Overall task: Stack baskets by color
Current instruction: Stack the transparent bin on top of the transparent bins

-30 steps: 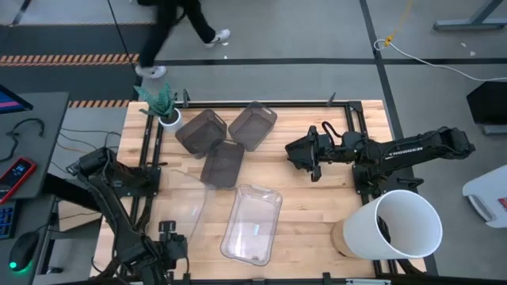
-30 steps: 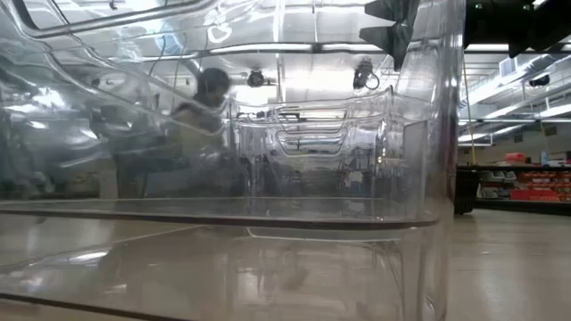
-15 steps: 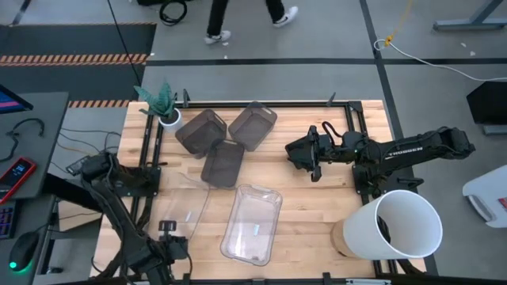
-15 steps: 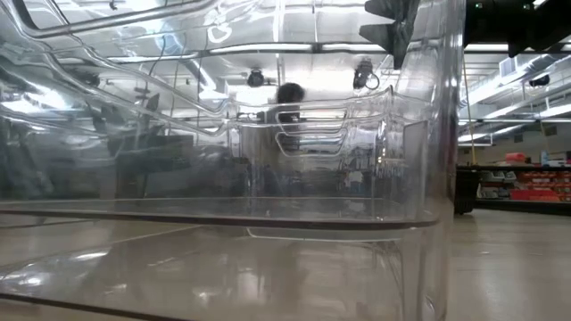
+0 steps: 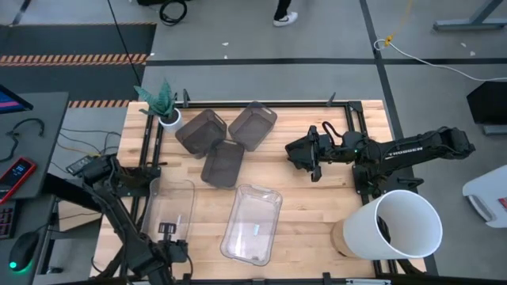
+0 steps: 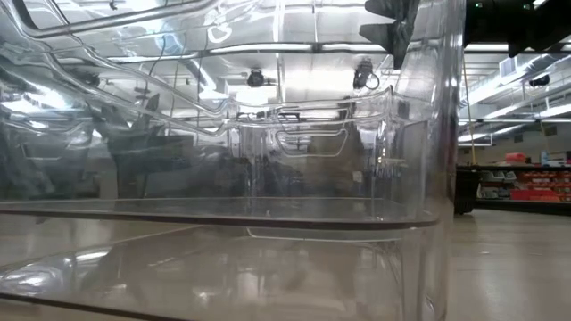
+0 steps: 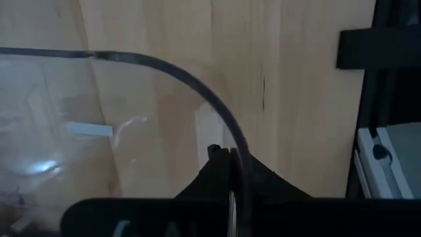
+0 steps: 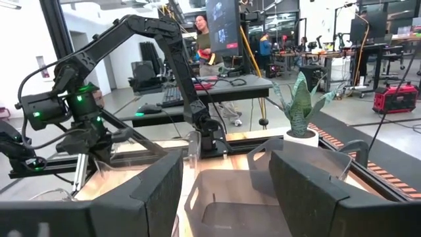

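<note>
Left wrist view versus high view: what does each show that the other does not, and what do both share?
Only the left wrist view shows the grip up close: the left hand shut on the rim of a clear basket.

Only the high view shows the three smoky grey baskets, the second clear basket, the plant pot, the white bucket and the right hand, open over the table.

Both show the gripped clear basket and the wooden table.
</note>
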### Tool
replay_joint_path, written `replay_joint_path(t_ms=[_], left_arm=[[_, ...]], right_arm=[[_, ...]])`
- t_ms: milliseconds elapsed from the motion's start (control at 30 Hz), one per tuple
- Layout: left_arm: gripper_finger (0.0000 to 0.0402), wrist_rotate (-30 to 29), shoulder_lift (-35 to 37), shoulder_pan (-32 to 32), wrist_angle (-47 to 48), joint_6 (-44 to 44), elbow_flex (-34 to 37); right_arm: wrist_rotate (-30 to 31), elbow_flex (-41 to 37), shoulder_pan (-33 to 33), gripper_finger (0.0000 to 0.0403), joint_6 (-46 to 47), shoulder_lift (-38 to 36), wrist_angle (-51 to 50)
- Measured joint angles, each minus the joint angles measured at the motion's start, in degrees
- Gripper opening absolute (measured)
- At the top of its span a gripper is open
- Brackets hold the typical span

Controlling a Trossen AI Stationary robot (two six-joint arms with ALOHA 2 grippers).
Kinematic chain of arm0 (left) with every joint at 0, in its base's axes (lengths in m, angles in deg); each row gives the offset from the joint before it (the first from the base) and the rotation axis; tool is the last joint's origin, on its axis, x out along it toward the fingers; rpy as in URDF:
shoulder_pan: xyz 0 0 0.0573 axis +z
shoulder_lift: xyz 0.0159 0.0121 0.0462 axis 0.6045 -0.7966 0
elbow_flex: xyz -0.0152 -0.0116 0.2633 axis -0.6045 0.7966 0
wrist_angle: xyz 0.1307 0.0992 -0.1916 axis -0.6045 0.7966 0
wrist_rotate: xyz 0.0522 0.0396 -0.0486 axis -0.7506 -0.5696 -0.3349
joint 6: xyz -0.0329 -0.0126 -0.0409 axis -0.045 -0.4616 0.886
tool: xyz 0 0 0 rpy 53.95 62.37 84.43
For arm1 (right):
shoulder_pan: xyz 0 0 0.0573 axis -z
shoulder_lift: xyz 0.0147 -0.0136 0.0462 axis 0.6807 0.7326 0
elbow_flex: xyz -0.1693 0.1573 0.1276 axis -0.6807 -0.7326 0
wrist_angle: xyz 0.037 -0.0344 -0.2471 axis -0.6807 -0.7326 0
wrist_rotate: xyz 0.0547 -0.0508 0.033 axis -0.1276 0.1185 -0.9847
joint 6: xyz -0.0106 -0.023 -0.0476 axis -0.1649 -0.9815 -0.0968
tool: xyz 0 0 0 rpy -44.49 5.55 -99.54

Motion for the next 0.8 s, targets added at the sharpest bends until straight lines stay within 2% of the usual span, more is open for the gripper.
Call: replay_joint_path(t_ms=[233,533,800], left_arm=[[0.0006,-0.34,0.0,0.04,2.2,-0.03,-2.38],[0.0006,-3.9,0.0,0.0,3.99,0.77,-6.52],[0.0006,-8.71,0.0,-1.07,11.73,1.16,-14.16]], right_arm=[[-0.01,0.0,0.0,0.0231,0.03,0.0,-0.02],[-0.01,0.0,0.0,0.0231,0.47,0.0,-0.07],[-0.01,0.0,0.0,0.0231,0.88,0.0,-0.26]])
